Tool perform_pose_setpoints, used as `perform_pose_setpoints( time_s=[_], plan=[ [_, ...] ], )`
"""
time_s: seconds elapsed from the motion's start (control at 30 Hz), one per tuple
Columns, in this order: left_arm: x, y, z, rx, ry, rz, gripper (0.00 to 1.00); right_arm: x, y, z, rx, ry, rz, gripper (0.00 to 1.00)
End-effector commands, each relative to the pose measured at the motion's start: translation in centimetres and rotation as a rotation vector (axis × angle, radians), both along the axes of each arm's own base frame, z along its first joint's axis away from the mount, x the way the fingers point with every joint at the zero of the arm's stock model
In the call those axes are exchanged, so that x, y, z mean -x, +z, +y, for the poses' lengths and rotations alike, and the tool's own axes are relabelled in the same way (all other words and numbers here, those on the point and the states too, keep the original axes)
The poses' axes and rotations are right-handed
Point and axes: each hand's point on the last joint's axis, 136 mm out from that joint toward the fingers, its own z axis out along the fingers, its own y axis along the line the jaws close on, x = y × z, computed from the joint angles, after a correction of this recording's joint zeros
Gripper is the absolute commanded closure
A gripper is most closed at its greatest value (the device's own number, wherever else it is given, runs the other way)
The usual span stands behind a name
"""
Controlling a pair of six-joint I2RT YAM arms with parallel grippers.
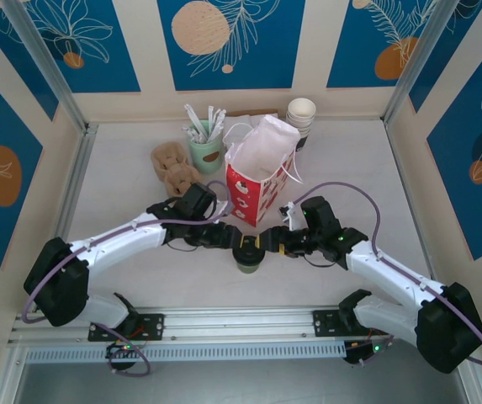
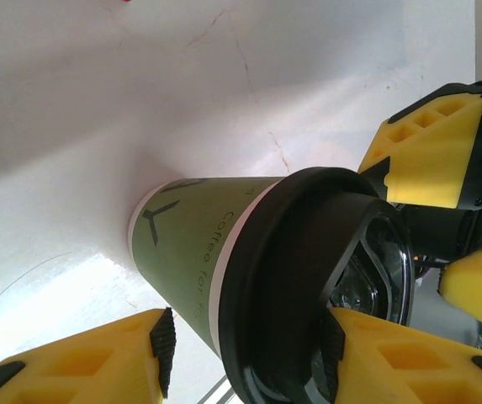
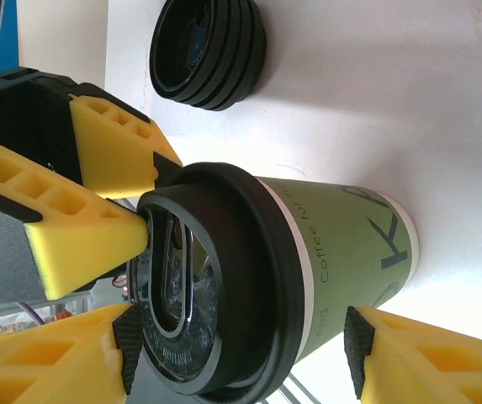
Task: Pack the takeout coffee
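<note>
The takeout coffee is a green paper cup with a black lid, standing on the white table near the front, between my two grippers. My left gripper reaches in from the left and my right gripper from the right. In the left wrist view the cup lies between the open yellow fingers of the left gripper; one pad sits by the lid's top, the other stands off the cup wall. In the right wrist view the cup sits inside the open right gripper, with a gap at the wall-side pad.
A red and white paper bag stands open just behind the cup. Brown cup carriers and a green holder of sticks are at the back left, and stacked pale cups at the back. A stack of black lids lies nearby.
</note>
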Motion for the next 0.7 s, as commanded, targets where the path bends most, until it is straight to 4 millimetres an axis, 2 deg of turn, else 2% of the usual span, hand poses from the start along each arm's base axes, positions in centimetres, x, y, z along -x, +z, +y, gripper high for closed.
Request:
perform_pose_setpoints(
  time_s=[0.0,0.67],
  plan=[
    [1.2,-1.2,0.3,-0.021,-0.019,0.048,0.50,0.0,0.0,0.3,-0.009,0.023,-0.011,0.33],
    [2.2,-3.3,1.0,-0.032,-0.021,0.077,0.51,0.6,-4.0,-1.0,0.062,-0.005,0.027,0.37]
  ],
)
